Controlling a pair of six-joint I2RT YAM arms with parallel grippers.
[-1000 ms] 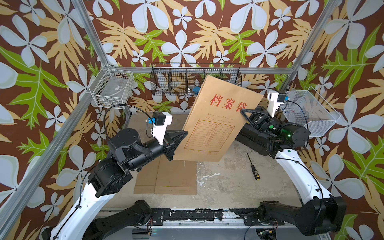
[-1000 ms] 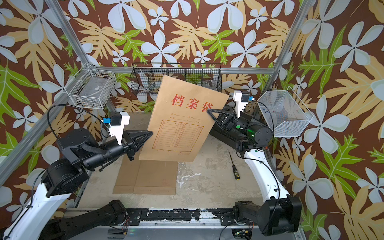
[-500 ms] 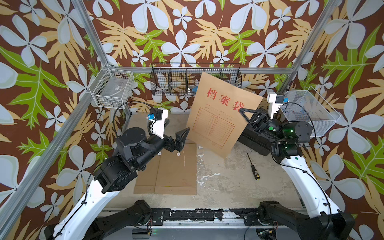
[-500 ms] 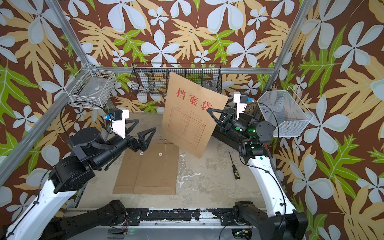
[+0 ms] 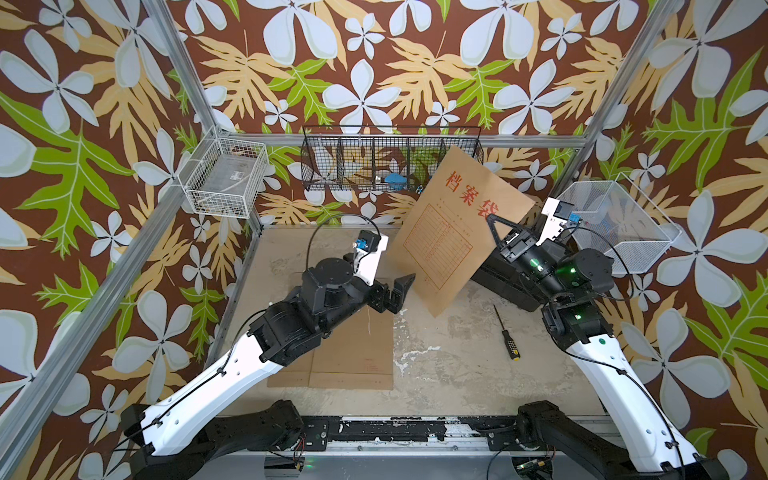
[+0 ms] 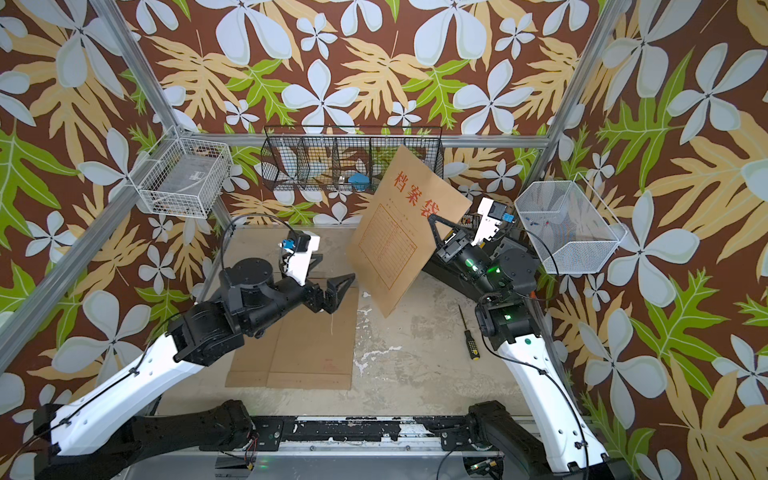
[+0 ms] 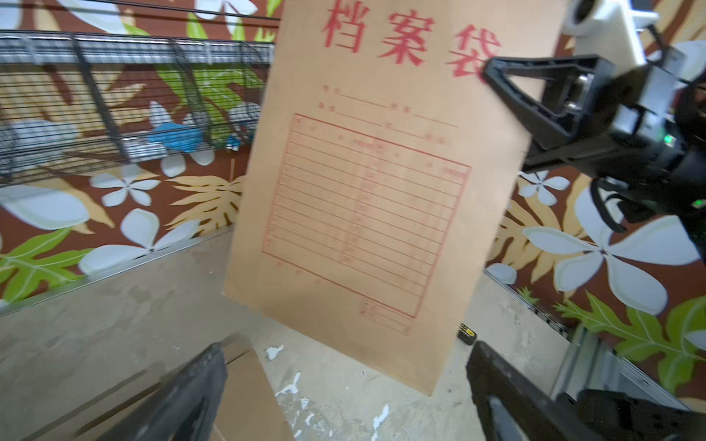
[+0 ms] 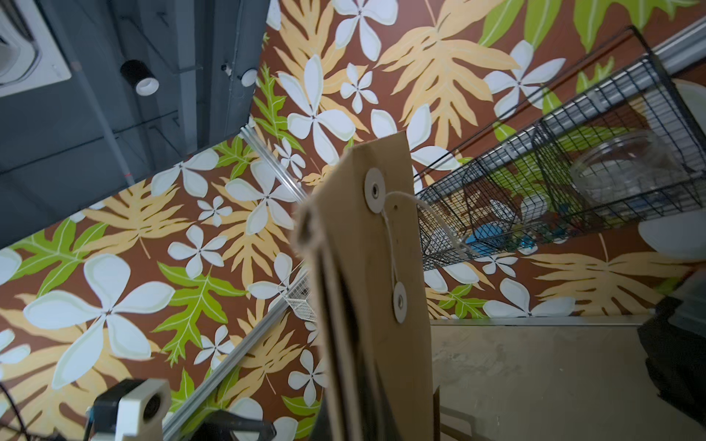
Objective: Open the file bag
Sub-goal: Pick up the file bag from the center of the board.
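left gripper (image 5: 400,291) hangs wide open and empty, just beside the bag's lower edge. the file bag (image 5: 451,232) is up off the table (image 5: 457,353), tilted, pinched along one side near its red title by the right gripper (image 5: 496,224), jaws clamped tight. it's light kraft paper that probably flexes and swings. the string (image 8: 391,236) on its back looks like the place to grab.

The walls (image 5: 374,62) carry brown wallpaper with big white flowers and green and yellow leaves, framed by aluminium posts (image 5: 179,66). A black wire basket (image 5: 390,129) hangs on the back wall, a white wire basket (image 5: 216,203) on one side wall, a silver mesh basket (image 5: 623,249) on the opposite one. The table surface (image 5: 449,361) is beige, worn, with white patches; the right wrist view shows a dark grey ceiling (image 8: 76,133) with round lamps (image 8: 143,78).
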